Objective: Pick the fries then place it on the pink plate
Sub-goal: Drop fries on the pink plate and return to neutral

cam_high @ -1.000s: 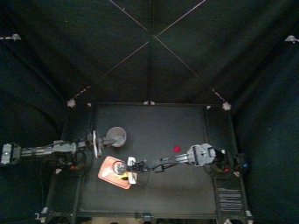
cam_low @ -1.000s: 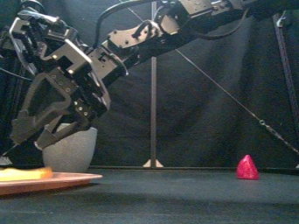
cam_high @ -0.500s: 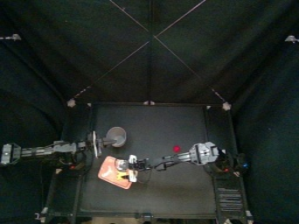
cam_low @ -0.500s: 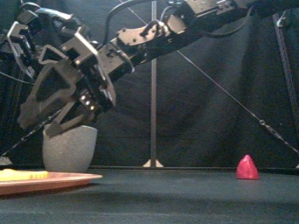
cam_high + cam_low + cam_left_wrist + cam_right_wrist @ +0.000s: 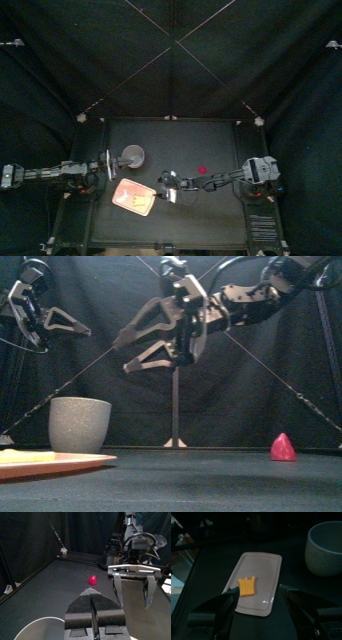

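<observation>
One second earlier the right gripper point(image 5: 135, 354) had hung low over the pink plate point(image 5: 265, 560) at the near left of the table, hiding the grey cup point(image 5: 80, 424) in the front view. By this moment it had risen well clear and drawn back toward the right. Its jaws were spread wide with nothing between them. The fries point(image 5: 248, 586) lay on the plate throughout, so the arm's retreat looked like the end of a release, not the start of a grasp. On that reading the placing was done and only the withdrawal was left.

The fries were a small bundle of flat orange-yellow sticks, joined at one end and fanned slightly at the other. They lay flat on the plate's floor toward one long side, inside the rim, with bare pink around them. Nothing touched them. They looked light and rigid, and their resting place seemed stable.

The cup stood just beyond the plate, apart from it. A small red toy point(image 5: 282, 447) sat well off to the right, untouched. The left gripper point(image 5: 93, 610) rested at the left edge of the table, its jaws pressed together on nothing.
</observation>
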`<state>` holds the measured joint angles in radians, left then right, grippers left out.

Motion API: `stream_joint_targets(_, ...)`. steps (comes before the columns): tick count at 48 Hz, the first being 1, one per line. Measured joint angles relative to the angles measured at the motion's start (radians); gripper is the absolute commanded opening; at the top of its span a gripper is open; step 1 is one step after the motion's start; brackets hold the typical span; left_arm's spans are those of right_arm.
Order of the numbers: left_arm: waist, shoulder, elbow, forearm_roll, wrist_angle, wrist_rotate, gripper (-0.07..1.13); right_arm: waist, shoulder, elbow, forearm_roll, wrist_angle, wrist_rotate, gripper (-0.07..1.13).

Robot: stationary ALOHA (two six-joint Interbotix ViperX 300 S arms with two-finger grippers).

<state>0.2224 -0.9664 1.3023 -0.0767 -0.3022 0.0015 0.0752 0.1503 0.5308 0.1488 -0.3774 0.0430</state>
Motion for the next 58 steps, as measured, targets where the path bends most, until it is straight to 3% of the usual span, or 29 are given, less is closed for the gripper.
stream_joint_targets(13,-0.002,0.000,0.006,0.000,0.000,0.000,0.02,-0.023,-0.117,0.219,0.005,-0.307,-0.014,0.97)
stream_joint_targets(29,-0.006,-0.002,0.006,0.000,0.002,-0.002,0.02,-0.107,-0.291,0.360,-0.072,-0.324,-0.011,0.97)
stream_joint_targets(41,-0.041,-0.003,0.006,0.002,0.000,0.000,0.02,-0.117,-0.489,0.471,-0.135,-0.325,-0.012,0.97)
stream_joint_targets(58,-0.063,-0.003,0.006,0.002,0.000,0.000,0.02,-0.121,-0.695,0.607,-0.133,-0.325,-0.005,0.97)
